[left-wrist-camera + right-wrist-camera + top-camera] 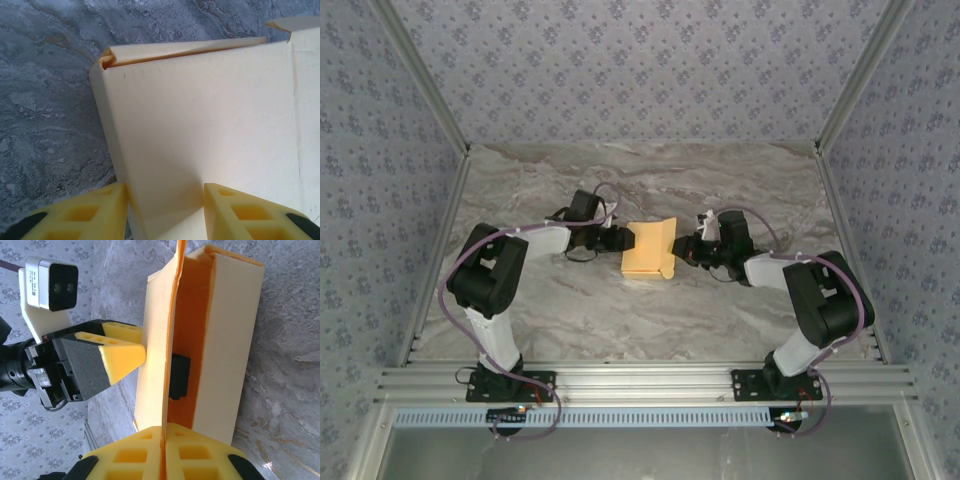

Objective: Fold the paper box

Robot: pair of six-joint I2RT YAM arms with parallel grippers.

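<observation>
The paper box [646, 250] lies mid-table, pale yellow outside and orange inside, with one long flap [159, 340] standing up. My left gripper [623, 238] is at its left end; its yellow fingers [90, 215] sit either side of the box's top edge, touching it. My right gripper [162, 450] is at the right end [680, 250], shut on the thin edge of the upright flap. From the right wrist, one left finger [122, 357] presses on the lid's outer face. A small dark block [180, 376] shows inside the box; I cannot tell what it is.
The marble tabletop [620, 320] spreads around the box. Aluminium posts [435, 95] and patterned walls close in the left, right and back. A metal rail [640, 380] carrying both arm bases runs along the near edge.
</observation>
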